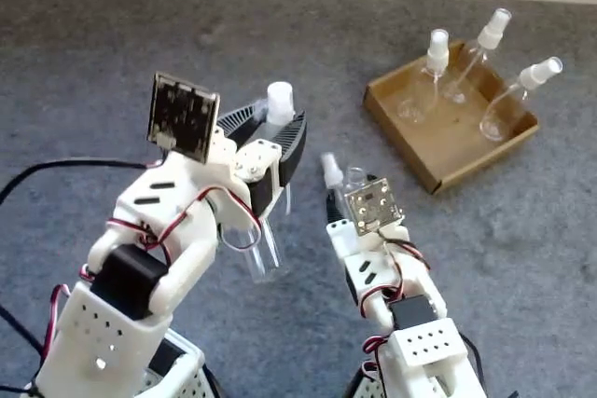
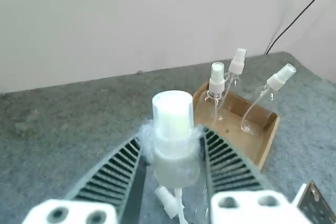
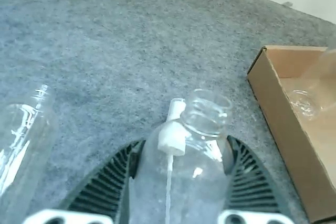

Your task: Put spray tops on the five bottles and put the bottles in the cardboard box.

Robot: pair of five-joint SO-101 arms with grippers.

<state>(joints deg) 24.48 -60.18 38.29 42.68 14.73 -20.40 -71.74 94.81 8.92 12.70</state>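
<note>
My left gripper (image 1: 275, 123) is shut on a spray top (image 2: 172, 129) with a white cap, held above the table with its tube hanging down. My right gripper (image 3: 184, 148) is shut on a clear bottle (image 3: 207, 111) whose neck is open. A second spray top (image 3: 172, 135) lies on the table just beyond that bottle. Another clear bottle (image 1: 263, 253) without a top lies on the table under the left arm. The cardboard box (image 1: 396, 132) at the far right holds three bottles (image 1: 415, 100) with spray tops on.
Grey carpet-like cloth covers the table (image 1: 112, 53). The box's near wall (image 3: 278, 98) stands close beside the right gripper. Cables trail at the left front by the arm bases.
</note>
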